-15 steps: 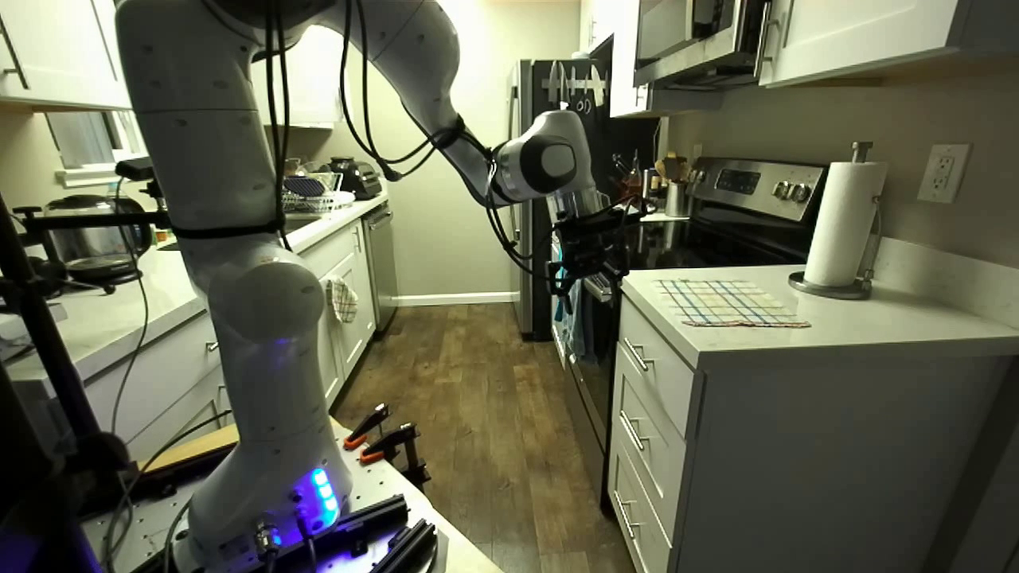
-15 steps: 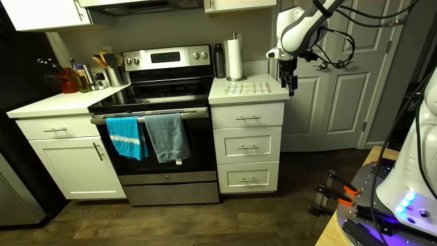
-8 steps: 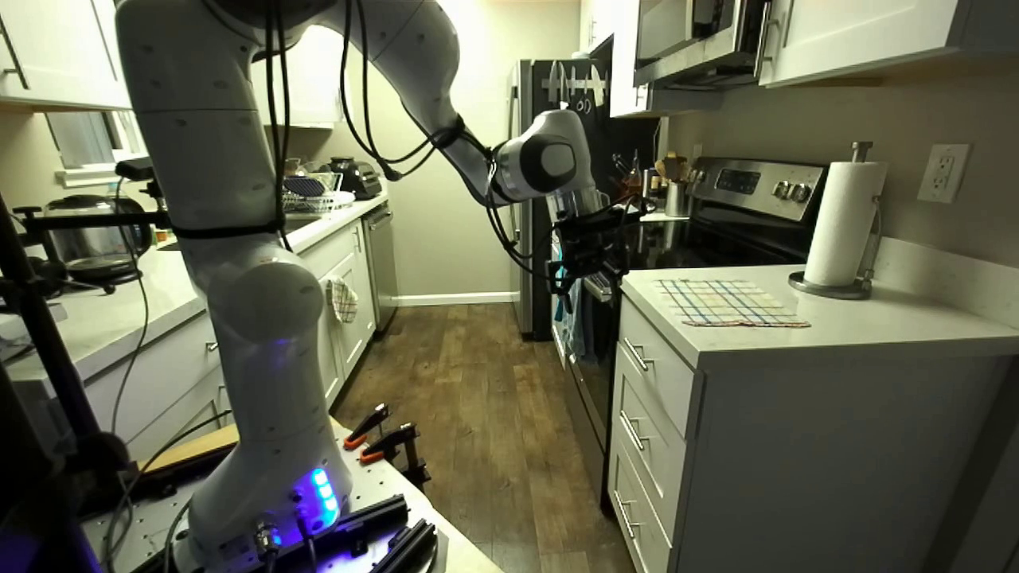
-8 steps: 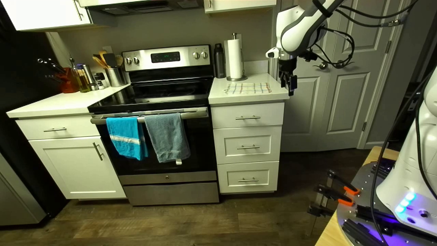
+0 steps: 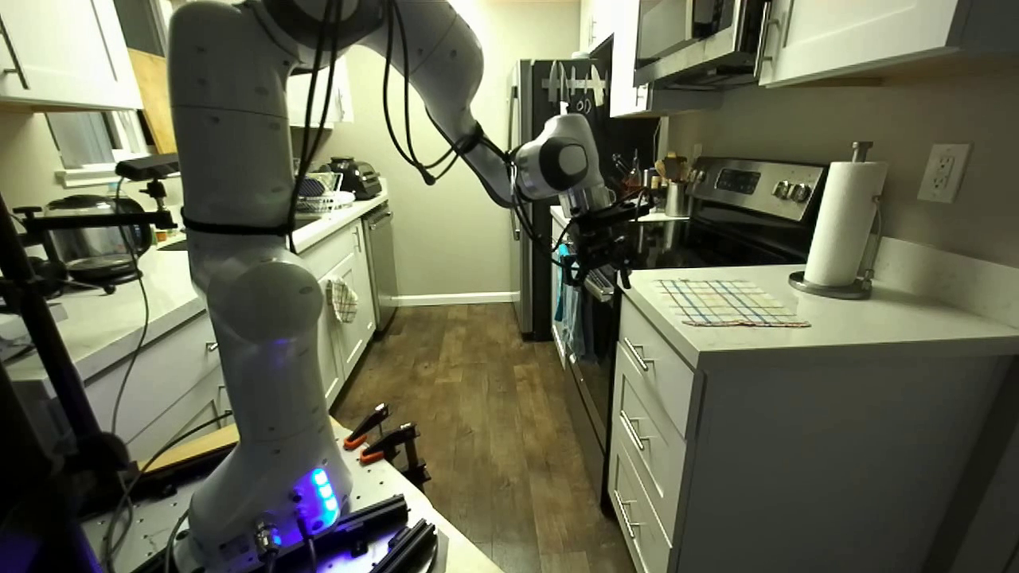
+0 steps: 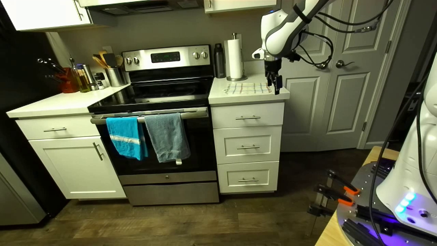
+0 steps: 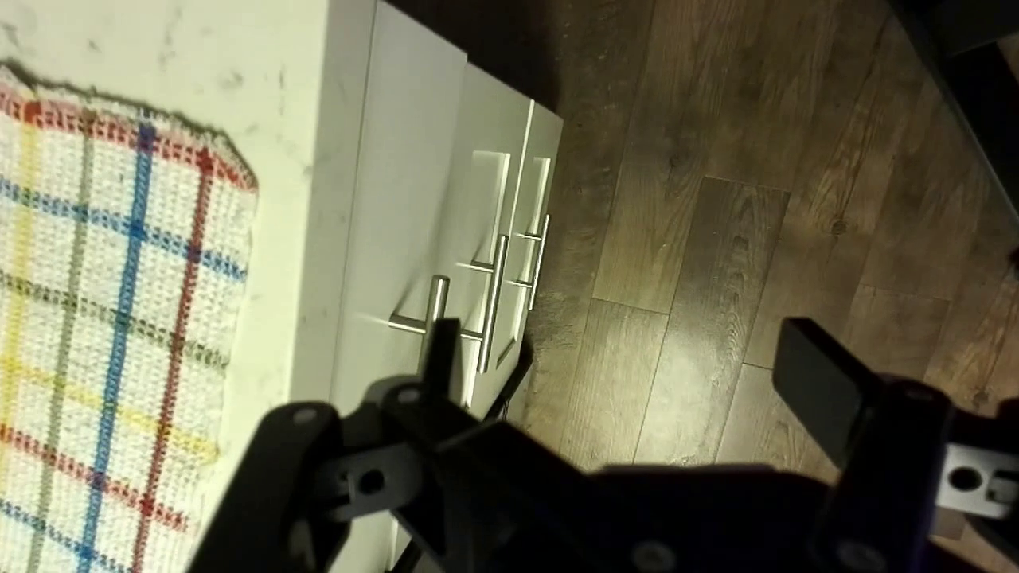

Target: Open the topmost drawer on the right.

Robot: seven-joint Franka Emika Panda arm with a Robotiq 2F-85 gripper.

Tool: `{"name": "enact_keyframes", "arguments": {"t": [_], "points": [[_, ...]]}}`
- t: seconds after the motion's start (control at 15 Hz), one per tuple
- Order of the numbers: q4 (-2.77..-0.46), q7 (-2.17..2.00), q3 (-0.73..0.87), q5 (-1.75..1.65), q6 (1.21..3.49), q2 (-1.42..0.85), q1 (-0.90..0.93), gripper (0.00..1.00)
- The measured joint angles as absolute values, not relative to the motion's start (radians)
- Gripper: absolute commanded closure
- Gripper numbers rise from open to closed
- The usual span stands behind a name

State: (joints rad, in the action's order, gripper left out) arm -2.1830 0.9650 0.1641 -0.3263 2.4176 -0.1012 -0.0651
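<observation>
One tool (image 7: 625,366), spread wide, hovers above and in front of the closed top drawer (image 6: 225,116); three drawers (image 6: 247,155) stack there, each with one handle (image 6: 248,117).

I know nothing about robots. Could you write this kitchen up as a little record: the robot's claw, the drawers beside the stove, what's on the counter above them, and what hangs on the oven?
Gripper: open, holding nothing
Top drawer: shut, not yet pulled
Middle drawer: shut
Bottom drawer: shut
Counter: checked cloth, paper towel roll, dark bottle
Oven handle: bright blue towel, grey-blue towel
</observation>
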Motion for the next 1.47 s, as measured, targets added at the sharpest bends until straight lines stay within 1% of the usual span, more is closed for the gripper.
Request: {"name": "enact_keyframes", "arguments": {"t": [0.47,1.0,1.47], "points": [[-2.083,0.965,0.133,-0.325,2.422,-0.25,-0.089,0.0],[-2.071,0.982,0.111,-0.332,2.492,-0.362,-0.127,0.0],[-2.07,0.985,0.098,-0.428,2.521,-0.431,-0.124,0.0]]}}
